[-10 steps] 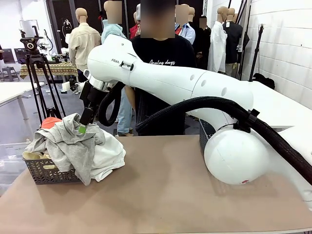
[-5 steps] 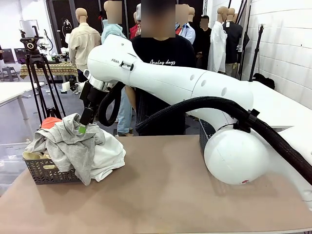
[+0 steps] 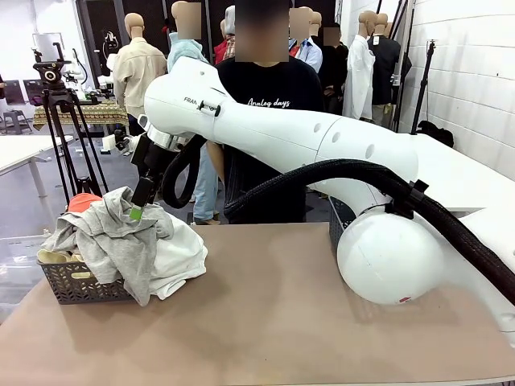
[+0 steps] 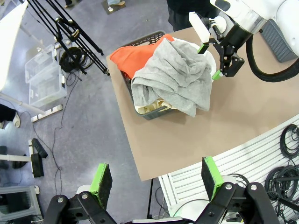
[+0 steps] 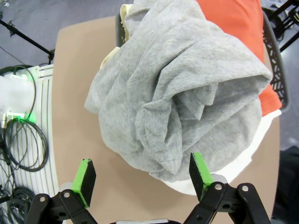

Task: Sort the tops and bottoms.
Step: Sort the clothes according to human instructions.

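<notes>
Across the brown table [image 3: 282, 322], reaching from the right side over the middle, the white right arm [image 3: 306, 137], big rounded joint low near the right edge. Behind it, at the far side, a person in a black T-shirt [image 3: 269, 88] with white lettering. At the table's left end, a dark mesh basket [image 3: 80, 283] heaped with garments: grey garment [image 3: 113, 237] on top and spilling over the front rim, white garment [image 3: 181, 253] hanging out beside it onto the table, orange-red garment [image 4: 135, 56] at the far side of the heap, pale yellow garment [image 3: 55, 257] peeking out low at the basket's left. Poised right above the grey cloth, right gripper [image 3: 137, 211], jaws spread wide, nothing between them, green pads just clear of the folds. High above the table's corner, looking down, left gripper [image 4: 156, 179], jaws likewise wide apart and empty.
</notes>
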`<state>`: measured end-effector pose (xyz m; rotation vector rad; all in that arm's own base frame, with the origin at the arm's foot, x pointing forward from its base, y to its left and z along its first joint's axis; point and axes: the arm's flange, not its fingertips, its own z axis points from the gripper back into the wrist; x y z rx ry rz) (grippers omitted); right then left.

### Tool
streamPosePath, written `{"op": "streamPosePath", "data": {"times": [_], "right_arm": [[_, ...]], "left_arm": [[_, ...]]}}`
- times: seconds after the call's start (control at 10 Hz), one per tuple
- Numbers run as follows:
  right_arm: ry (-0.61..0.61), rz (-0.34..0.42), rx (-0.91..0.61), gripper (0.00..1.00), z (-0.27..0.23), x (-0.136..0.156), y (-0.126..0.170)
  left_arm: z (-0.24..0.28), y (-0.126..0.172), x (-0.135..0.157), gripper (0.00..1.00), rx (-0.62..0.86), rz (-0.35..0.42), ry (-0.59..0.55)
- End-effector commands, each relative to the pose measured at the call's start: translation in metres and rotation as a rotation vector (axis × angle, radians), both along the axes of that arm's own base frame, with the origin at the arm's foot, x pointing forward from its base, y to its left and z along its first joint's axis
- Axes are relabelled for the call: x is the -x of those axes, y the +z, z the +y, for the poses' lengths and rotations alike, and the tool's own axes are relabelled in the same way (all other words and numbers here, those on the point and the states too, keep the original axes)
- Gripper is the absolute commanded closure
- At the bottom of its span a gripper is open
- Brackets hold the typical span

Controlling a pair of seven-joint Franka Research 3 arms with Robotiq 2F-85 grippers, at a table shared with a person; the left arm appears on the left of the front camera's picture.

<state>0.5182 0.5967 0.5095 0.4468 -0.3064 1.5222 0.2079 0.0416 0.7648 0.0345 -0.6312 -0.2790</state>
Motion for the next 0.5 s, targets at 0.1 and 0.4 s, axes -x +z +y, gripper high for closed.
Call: {"op": "streamPosePath", "data": {"times": [0.1,0.4], "right_arm": [[0.000,0.005,0.007,0.00,0.0004,0.0011,-0.0012],[0.000,0.005,0.007,0.00,0.0004,0.0011,-0.0012]], "left_arm": [[0.0206,0.0051,0.0117,0.00,0.002,-0.014,0.067],[0.0232,0.0070,0.0127,0.00,-0.017,-0.024,0.064]]}}
